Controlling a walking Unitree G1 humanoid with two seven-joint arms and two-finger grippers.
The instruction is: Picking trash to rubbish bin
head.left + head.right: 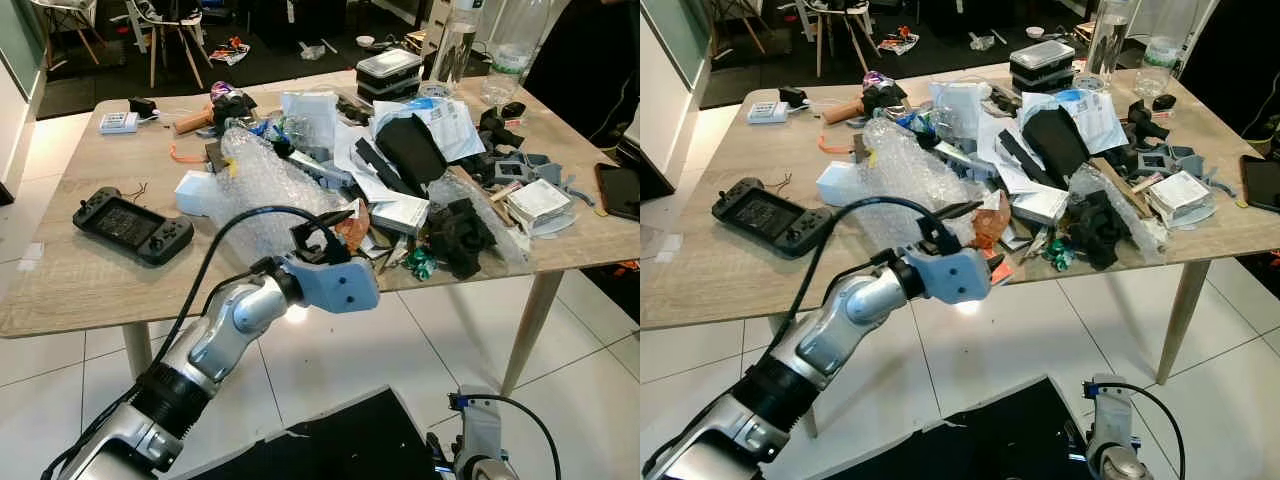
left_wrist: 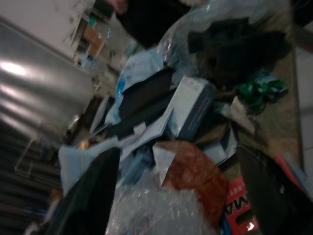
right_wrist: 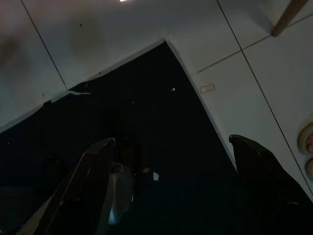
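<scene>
The left hand (image 2: pixel 181 196) is raised to the near edge of a cluttered wooden surface (image 1: pixel 80 285), its two black fingers (image 2: pixel 93 191) spread apart and closed on nothing, aimed at a crumpled orange wrapper (image 2: pixel 195 176) lying at the edge of the heap. The wrapper is wedged between a sheet of bubble wrap (image 1: pixel 265 190) and a red printed card (image 2: pixel 239 205), with a white box (image 1: pixel 400 212) just beyond it and a green foil scrap (image 1: pixel 420 262) nearby. The likeliest fault is judged to be a mixed grab: with fingers this wide, the bubble wrap or the card could be caught along with the wrapper, and loose papers could be dragged off the edge onto the tiled floor (image 1: pixel 350 350). A game controller (image 1: pixel 132 226), well apart on the left, is thought safe. The right hand (image 3: pixel 171 191) is held low with fingers parted, above a dark mat (image 3: pixel 161 122) on the floor. No rubbish bin can be identified.
</scene>
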